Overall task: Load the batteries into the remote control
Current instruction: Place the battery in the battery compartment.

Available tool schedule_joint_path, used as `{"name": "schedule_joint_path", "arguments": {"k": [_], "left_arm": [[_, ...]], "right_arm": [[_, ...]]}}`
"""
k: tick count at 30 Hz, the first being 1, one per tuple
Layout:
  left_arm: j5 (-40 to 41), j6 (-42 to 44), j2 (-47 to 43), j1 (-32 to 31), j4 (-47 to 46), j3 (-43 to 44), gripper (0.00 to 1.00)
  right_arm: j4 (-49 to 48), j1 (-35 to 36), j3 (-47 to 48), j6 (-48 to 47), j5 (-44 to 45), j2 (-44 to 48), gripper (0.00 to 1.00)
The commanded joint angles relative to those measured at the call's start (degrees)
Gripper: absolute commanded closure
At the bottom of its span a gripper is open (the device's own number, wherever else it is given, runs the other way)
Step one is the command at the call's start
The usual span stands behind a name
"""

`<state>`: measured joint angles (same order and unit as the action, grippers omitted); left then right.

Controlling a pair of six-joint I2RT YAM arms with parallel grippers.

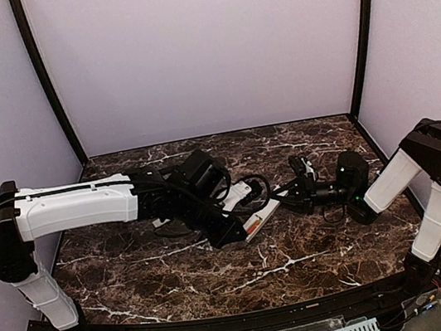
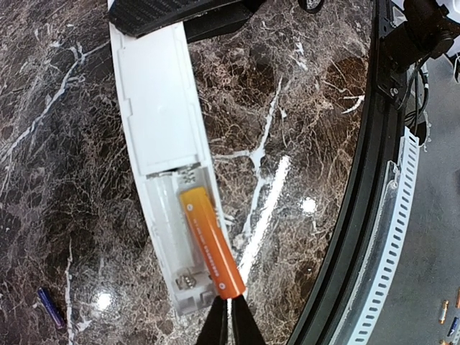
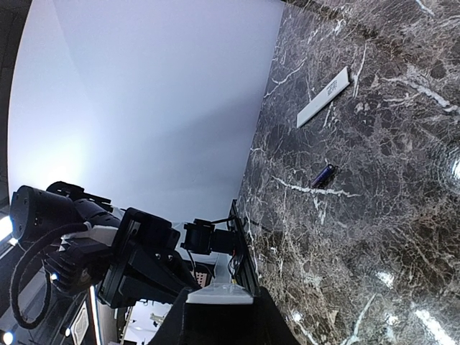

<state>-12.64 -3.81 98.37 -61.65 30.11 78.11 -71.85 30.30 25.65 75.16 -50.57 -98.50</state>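
Observation:
The white remote control (image 2: pixel 154 108) lies back-up with its battery compartment open. An orange-red battery (image 2: pixel 208 241) rests slanted in the compartment, its lower end over the remote's end wall. My left gripper (image 2: pixel 231 316) is shut, its fingertips right at that lower end of the battery. My right gripper (image 3: pixel 219 305) is shut on the remote's other end (image 3: pixel 219 293); its ribbed pad (image 2: pixel 172 13) shows at the top of the left wrist view. In the top view the remote (image 1: pixel 266 210) spans between the left gripper (image 1: pixel 244 236) and the right gripper (image 1: pixel 286 199). A second, dark blue battery (image 3: pixel 323 175) lies loose on the table.
The thin white cover strip (image 3: pixel 323 97) lies flat on the marble beyond the blue battery, which also shows in the left wrist view (image 2: pixel 50 305). The table's black front rail (image 2: pixel 359 215) runs well away from the remote's open end. Purple walls enclose the table.

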Motion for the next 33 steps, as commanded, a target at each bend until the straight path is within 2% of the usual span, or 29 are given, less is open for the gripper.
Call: {"name": "schedule_joint_path", "arguments": {"k": [1,15,21,23,33], "left_arm": [[0.91,-0.01,0.93,-0.05,1.32,2.33,0.96],[2.18,0.91,1.80,-0.05,4.79,2.54,0.94],[3.50,0.75,1.04,-0.05,4.76,1.80,0.89],[3.79,0.76,0.67,-0.05,4.86,1.62,0.86],[-1.20,2.72,-5.57,-0.05,-2.67,-2.78,0.53]], "right_arm": [[-3.50,0.04,0.44,0.26,-1.41,-0.36,1.00],[-4.17,0.10,0.46,0.77,-2.08,-0.26,1.00],[-4.34,0.02,0.24,0.85,-2.08,-0.35,1.00],[-4.14,-0.05,0.19,0.74,-2.08,-0.35,1.00],[-3.23,-0.09,0.22,0.16,-1.56,-0.41,1.00]]}}
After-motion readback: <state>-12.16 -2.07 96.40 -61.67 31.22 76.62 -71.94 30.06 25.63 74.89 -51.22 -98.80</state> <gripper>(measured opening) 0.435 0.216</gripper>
